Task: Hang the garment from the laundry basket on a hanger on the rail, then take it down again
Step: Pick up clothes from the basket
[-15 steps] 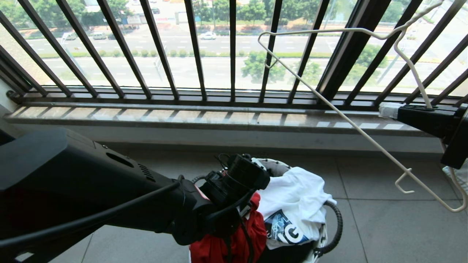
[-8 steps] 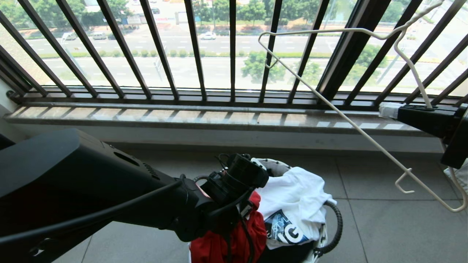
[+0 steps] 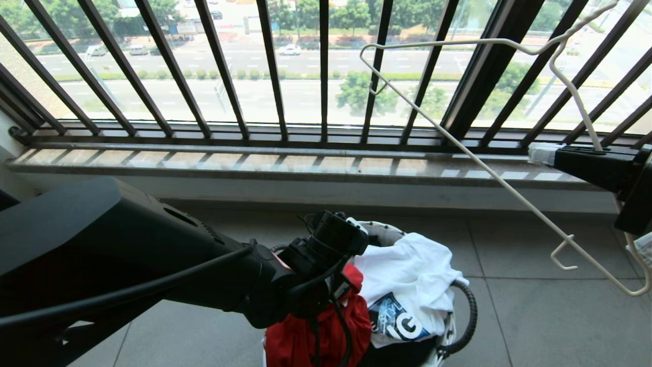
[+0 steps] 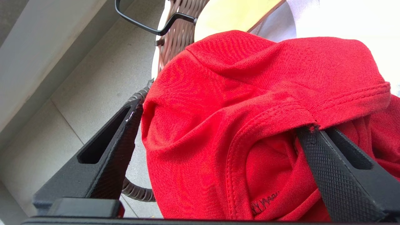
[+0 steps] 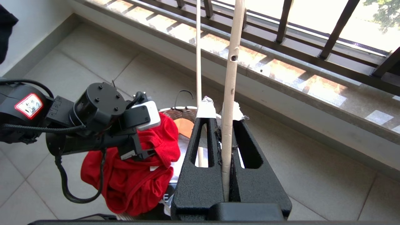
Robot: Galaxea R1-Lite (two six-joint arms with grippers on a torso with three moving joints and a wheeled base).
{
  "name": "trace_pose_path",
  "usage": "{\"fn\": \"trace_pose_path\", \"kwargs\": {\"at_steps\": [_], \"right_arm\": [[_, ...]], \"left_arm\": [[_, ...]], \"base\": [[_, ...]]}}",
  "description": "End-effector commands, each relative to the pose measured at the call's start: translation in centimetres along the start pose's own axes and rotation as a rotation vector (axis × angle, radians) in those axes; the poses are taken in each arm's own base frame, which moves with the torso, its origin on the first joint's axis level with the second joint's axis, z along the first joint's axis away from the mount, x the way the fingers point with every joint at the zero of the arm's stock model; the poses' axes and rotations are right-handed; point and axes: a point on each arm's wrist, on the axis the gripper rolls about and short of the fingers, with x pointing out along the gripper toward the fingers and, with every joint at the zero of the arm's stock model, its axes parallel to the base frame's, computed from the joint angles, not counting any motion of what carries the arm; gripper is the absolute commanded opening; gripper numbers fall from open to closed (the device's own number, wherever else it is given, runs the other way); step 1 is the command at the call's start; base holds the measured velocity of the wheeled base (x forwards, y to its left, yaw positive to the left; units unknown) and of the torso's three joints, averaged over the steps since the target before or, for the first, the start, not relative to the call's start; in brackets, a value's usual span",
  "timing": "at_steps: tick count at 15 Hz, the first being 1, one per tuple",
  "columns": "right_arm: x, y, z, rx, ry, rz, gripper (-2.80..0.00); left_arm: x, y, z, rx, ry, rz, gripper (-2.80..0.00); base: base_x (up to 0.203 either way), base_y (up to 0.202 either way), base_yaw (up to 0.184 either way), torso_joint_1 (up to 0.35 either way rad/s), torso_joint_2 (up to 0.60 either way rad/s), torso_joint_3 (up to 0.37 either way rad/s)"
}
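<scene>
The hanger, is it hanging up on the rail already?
No, the hanger is pinched in the shut jaws of the right gripper, held out over the balcony floor.

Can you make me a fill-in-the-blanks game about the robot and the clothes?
1. The right gripper is shut on the white ____.
2. The open left gripper has its fingers around the ____ T-shirt.
3. The white T-shirt lies in the laundry ____.

Missing words: hanger; red; basket
</scene>
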Motion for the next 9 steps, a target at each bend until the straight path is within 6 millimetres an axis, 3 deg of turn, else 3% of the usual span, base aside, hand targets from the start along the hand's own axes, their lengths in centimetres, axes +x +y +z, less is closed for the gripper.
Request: {"fn": "trace_pose_path", "kwargs": {"at_steps": [1,9], "right_arm": [[0.05,0.0,-0.01,-0.001,0.0,0.002,-2.8],[0.0,0.01,0.03,0.0,-0.003,0.002,-2.8]], "left_arm": [[0.2,-0.02,-0.04,0.0,0.003,0.005,-2.8],[0.32,0.31,0.15,-0.01,-0.002,0.011,-2.8]], "base": [[0.0,0.0,0.0,0.0,0.0,0.0],[0.0,0.0,0.0,0.0,0.0,0.0]]}}
